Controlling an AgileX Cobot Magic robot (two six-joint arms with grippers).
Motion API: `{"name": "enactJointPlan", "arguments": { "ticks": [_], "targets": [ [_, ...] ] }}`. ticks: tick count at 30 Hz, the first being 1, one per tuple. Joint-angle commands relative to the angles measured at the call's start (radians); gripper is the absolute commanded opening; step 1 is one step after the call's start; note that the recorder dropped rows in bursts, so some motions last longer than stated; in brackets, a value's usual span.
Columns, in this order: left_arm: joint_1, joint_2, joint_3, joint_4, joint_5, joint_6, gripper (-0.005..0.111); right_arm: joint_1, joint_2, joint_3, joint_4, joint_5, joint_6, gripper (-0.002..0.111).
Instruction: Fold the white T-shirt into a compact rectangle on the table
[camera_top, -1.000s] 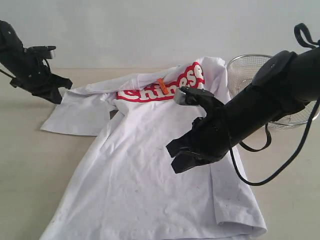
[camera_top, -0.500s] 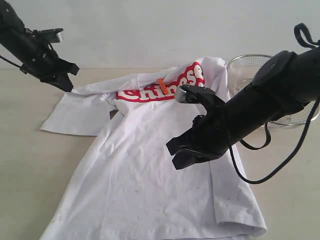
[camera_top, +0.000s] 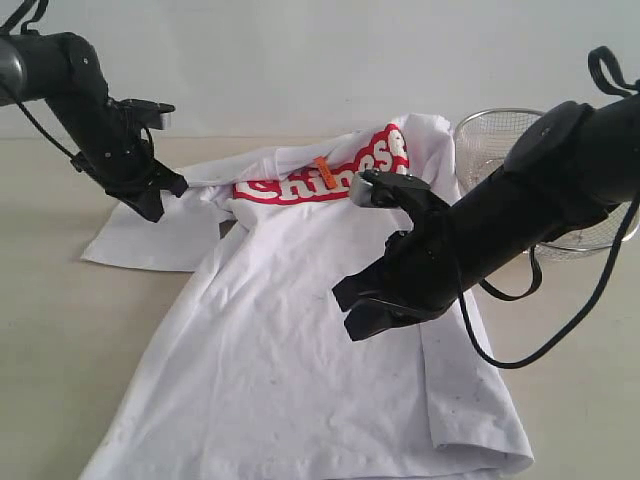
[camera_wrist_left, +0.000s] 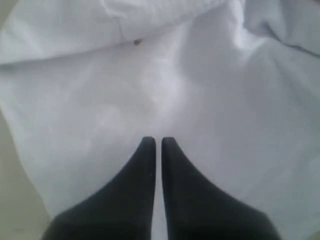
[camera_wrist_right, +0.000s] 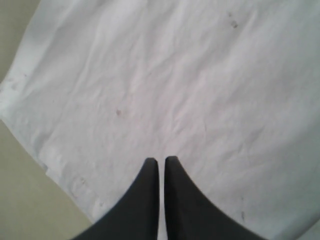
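The white T-shirt (camera_top: 290, 360) lies spread on the pale surface (camera_top: 60, 330). Its long axis runs from the hem at the near edge of the exterior view up to the collar end at the far side, leaning a little to the right. The collar end points away from the camera, toward a wire basket (camera_top: 495, 140) that stands on the surface just beside the shirt's far right shoulder. Red lettering (camera_top: 378, 158) runs across that far end, and a small orange tag (camera_top: 322, 170) lies against it. One sleeve spreads out flat to the left, across the long axis. The right side of the body is turned in along its length, and the cloth is loosely wrinkled.

The left claw (camera_top: 155, 205) is clenched, with its two dark fingers pressed together and nothing between them. It is over the left sleeve, in from its edges, tips pointing down. In the left wrist view the claw (camera_wrist_left: 158, 142) has only white cloth (camera_wrist_left: 150, 85) ahead of its tips; whether they touch the cloth cannot be told.

The right claw (camera_top: 350, 312) is also clenched and holds nothing. It hangs over the middle of the shirt's body, right of the centre line. Its wrist view shows the tips (camera_wrist_right: 161, 162) over plain wrinkled cloth (camera_wrist_right: 180, 85), with a cloth edge and bare surface (camera_wrist_right: 20, 200) off to one side.
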Motion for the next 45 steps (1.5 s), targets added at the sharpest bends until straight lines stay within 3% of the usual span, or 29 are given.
{"name": "enactJointPlan", "arguments": {
  "ticks": [1, 12, 19, 30, 35, 41, 45],
  "targets": [
    [-0.013, 0.001, 0.004, 0.004, -0.009, -0.013, 0.005, 0.001, -0.001, -0.004, 0.001, 0.001, -0.009, 0.0],
    [-0.013, 0.07, 0.004, 0.015, 0.012, -0.016, 0.005, 0.001, -0.001, -0.004, 0.001, 0.001, -0.009, 0.0],
    [-0.005, 0.072, 0.002, 0.161, -0.011, -0.085, 0.005, 0.001, -0.001, -0.004, 0.001, 0.001, -0.009, 0.0],
    [0.101, 0.072, -0.004, 0.202, -0.103, -0.098, 0.005, 0.001, -0.001, -0.004, 0.001, 0.04, -0.009, 0.0],
    [0.146, 0.1, -0.125, 0.2, -0.078, -0.106, 0.005, 0.001, -0.001, -0.004, 0.001, 0.06, -0.011, 0.0],
    [0.157, 0.113, -0.22, 0.138, -0.058, -0.103, 0.005, 0.001, -0.001, -0.004, 0.003, 0.077, -0.011, 0.0],
    [0.157, 0.107, -0.275, -0.086, 0.068, -0.028, 0.005, 0.001, -0.001, -0.004, 0.004, 0.077, -0.011, 0.0]
  ]
}}
